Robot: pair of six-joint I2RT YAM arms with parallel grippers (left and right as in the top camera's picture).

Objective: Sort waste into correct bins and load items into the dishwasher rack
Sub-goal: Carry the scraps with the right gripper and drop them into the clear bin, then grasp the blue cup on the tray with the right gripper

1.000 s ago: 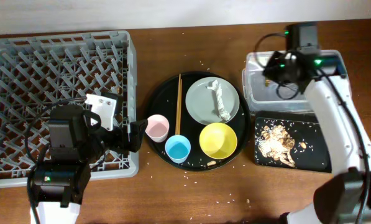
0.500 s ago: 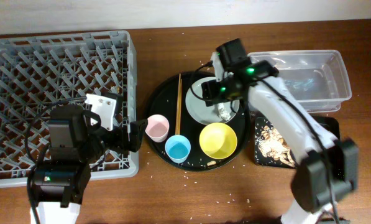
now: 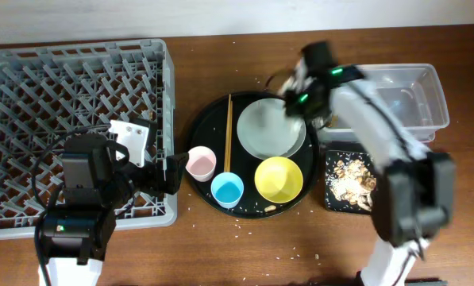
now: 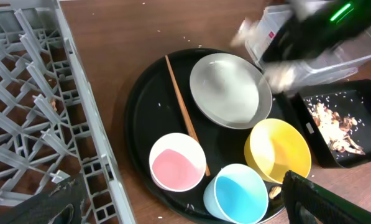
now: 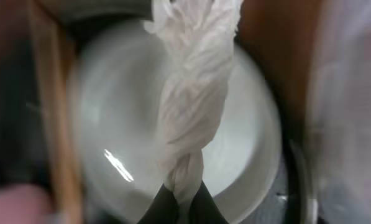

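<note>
Right gripper (image 5: 179,191) clamped on white tissue (image 5: 194,106), hanging over the bare plate (image 5: 110,137). Plate shares the round black tray (image 3: 201,131) with yellow bowl (image 3: 279,178), blue cup (image 3: 227,190), pink cup (image 3: 200,163) and chopsticks (image 3: 229,131). Food scraps (image 3: 352,179) lie in my shallow black bin (image 3: 332,200). Left gripper (image 3: 171,173) stands apart, holding nothing.

A brown wooden table (image 3: 221,254) fills nearly the whole overhead view (evenly lit, matte); beyond its far edge runs a strip of pale off-white wall (image 3: 221,16).

Right tool (image 5: 178,200) above plate (image 3: 264,135), clamped on tissue (image 5: 194,93); arm blurred. Left tool (image 3: 171,173) left of plate, jaws wide apart.
</note>
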